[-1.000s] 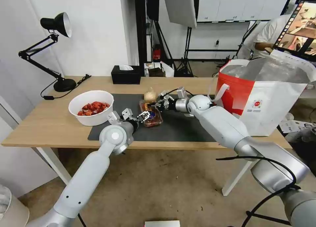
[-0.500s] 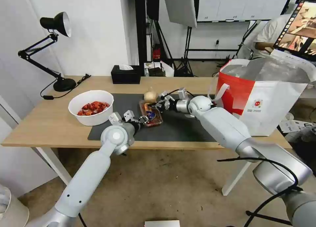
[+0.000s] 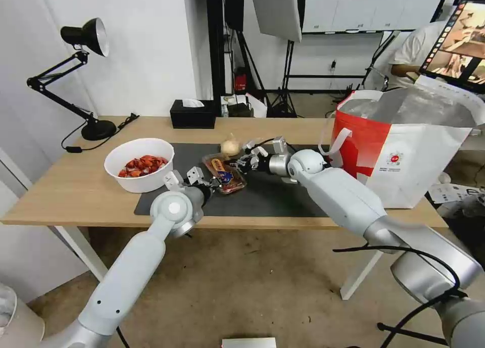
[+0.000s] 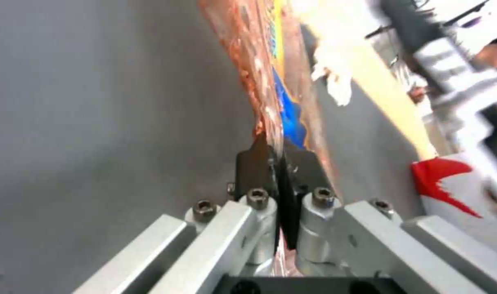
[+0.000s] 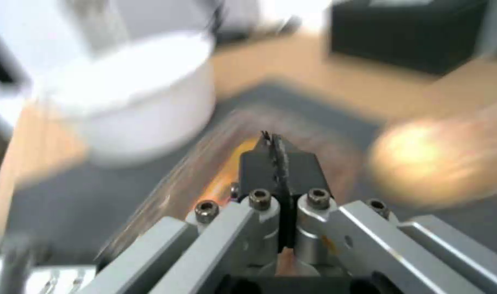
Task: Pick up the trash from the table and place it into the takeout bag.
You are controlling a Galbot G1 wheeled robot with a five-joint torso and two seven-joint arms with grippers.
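Note:
The clear plastic food tray (image 3: 225, 172) with red scraps is held between both grippers over the dark mat (image 3: 273, 196) on the table (image 3: 76, 191). My left gripper (image 3: 214, 182) is shut on the tray's near rim (image 4: 262, 94). At the far rim my right gripper (image 3: 243, 162) is shut as well, with the tray (image 5: 216, 163) just past its tips. The small clear bag with a beige lump (image 3: 231, 147) lies just behind the tray. The white bowl of red shells (image 3: 139, 165) stands to the left. The takeout bag (image 3: 404, 141) stands open at the right.
A black tissue box (image 3: 193, 114) sits at the table's back edge and a black desk lamp (image 3: 96, 130) at the back left. The bag's white handle (image 3: 337, 140) hangs near my right forearm. A person sits behind the bag.
The tray has moved a little to the left and turned. The bowl, the small bag and the takeout bag have stayed put.

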